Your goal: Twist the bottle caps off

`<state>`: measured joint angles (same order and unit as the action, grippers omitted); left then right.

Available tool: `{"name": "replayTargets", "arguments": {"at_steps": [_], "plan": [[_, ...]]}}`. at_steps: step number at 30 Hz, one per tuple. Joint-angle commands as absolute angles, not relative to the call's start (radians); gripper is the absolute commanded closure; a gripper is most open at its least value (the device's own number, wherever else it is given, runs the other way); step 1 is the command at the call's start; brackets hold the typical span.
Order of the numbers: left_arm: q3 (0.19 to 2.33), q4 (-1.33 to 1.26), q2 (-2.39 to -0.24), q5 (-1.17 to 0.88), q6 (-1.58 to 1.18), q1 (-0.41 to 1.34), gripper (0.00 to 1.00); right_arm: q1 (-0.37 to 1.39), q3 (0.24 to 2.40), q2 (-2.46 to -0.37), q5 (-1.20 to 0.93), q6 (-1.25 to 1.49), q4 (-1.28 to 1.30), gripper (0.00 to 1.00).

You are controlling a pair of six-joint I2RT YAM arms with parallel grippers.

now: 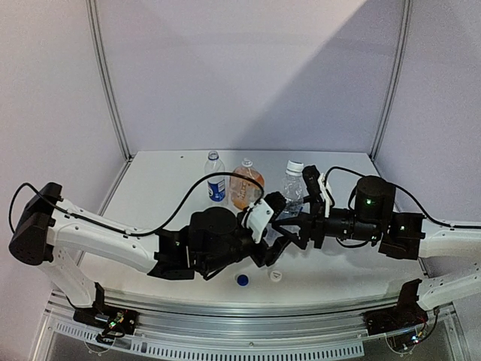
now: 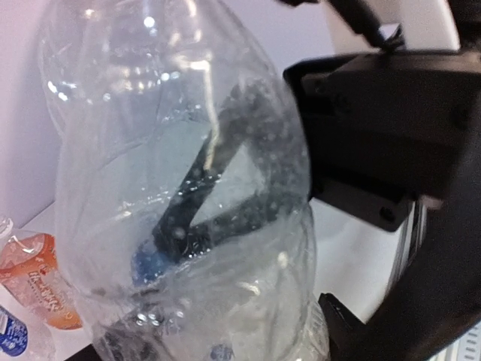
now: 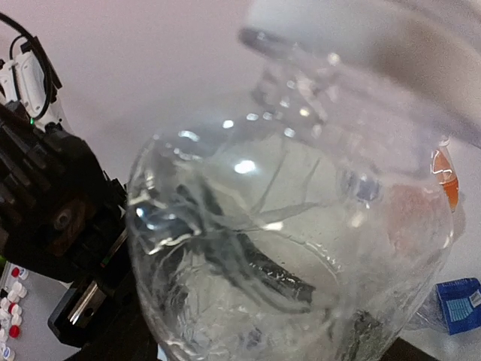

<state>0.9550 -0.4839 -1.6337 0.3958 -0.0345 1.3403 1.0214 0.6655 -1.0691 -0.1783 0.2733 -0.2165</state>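
Bottles are standing in a row at the back of the white table [image 1: 150, 226], upper centre of the top view: a clear one with a blue label [image 1: 215, 180] on the left and a squat orange-filled one [image 1: 246, 184] on the right. Nearer the bottom of that frame, a loose blue cap [image 1: 242, 280] and a loose white cap [image 1: 276, 276] are lying on the table just beside each other.

Both arms are meeting in the middle of the frame, in front of the row. The plain clear bottle [image 2: 188, 188] is sitting between them and is filling most of both wrist views, crumpled and shiny. The left gripper [image 1: 275, 244] is reaching in from the left and the right gripper [image 1: 291, 226] from the right, their fingers crowding close together around the bottle. Dark finger shapes are showing through the plastic in both wrist views, but I cannot tell whether either gripper is clamping the bottle or standing spread around it. The bottle's neck is pointing toward the upper part of the right wrist view.
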Motion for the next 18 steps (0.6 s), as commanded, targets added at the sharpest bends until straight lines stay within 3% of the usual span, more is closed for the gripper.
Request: {"name": "replayTargets", "arguments": {"at_steps": [1,6,15,18], "plan": [[0.934,-0.315,-1.566,0.401,-0.041,1.318,0.35,1.033,0.665,-1.03,-0.214,0.257,-0.172,0.04],[0.871,-0.164,-1.406,0.415,-0.023,1.312,0.39,1.033,0.723,-0.959,-0.216,0.229,-0.041,0.01],[0.673,-0.12,-1.268,0.603,0.119,1.315,0.54,1.033,0.703,-0.826,0.115,0.295,-0.084,0.01],[0.61,-0.132,-1.231,0.703,0.204,1.32,0.6,1.029,0.84,-0.877,0.04,0.28,0.072,0.01]]}}
